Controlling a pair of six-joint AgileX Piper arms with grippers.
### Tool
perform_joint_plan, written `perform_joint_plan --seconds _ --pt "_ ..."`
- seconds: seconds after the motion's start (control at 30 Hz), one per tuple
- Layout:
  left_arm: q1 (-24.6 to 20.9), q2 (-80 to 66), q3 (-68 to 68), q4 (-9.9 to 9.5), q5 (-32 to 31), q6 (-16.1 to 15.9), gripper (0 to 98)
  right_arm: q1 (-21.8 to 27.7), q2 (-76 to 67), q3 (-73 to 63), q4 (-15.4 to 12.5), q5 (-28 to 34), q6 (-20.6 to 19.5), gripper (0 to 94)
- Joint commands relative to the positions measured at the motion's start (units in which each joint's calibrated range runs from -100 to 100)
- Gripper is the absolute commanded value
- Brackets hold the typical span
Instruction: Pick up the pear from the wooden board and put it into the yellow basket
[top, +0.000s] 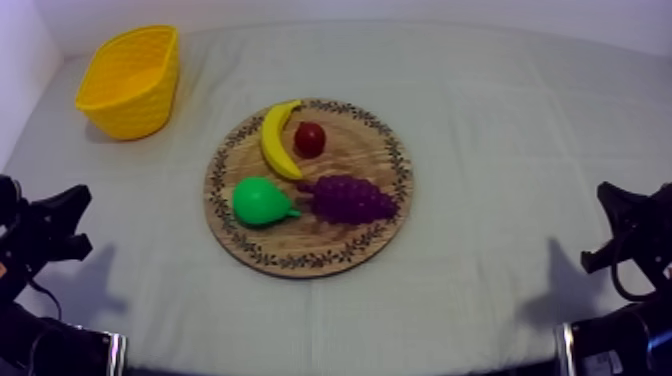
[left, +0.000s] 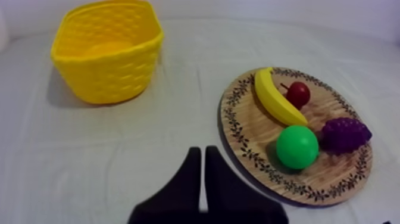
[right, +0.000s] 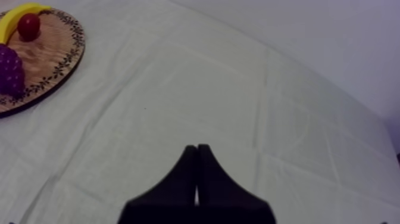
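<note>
Nearest, low at the top view's left edge, my left gripper (left: 200, 152) has its black fingers pressed together in a narrow wedge, holding nothing. My right gripper (right: 196, 149), low at the right edge, is the same. Mid-frame lies the round wooden board with a patterned rim (top: 300, 262). The green toy pear (top: 262, 201) sits on its near-left part, just beside the purple bunch of grapes (top: 352, 197). Behind them are the yellow banana (top: 278, 140) and the small red fruit (top: 309, 139). Farthest, at upper left, the yellow woven basket (top: 130, 80) stands well apart.
</note>
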Motion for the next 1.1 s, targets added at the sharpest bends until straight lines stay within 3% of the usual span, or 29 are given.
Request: perform_joint_plan --seconds 0.0,0.23,0.73,1.07 --pt "0.96 5.25 -3.23 0.04 1.62 -1.49 0.0 -0.02 -0.03 -0.02 0.01 0.02 0.01 0.4" --pt "3.46 13.26 -12.72 0.01 9.42 -2.70 0.0 -0.02 -0.03 -0.02 0.01 0.02 0.01 0.4" --pt "2.34 33.60 -31.04 1.50 25.12 0.54 0.0 -0.02 -0.03 -0.02 0.01 0.02 0.01 0.4" --pt "7.10 49.02 -46.53 0.98 35.52 3.13 0.0 -0.02 -0.03 -0.02 0.01 0.02 0.01 0.4"
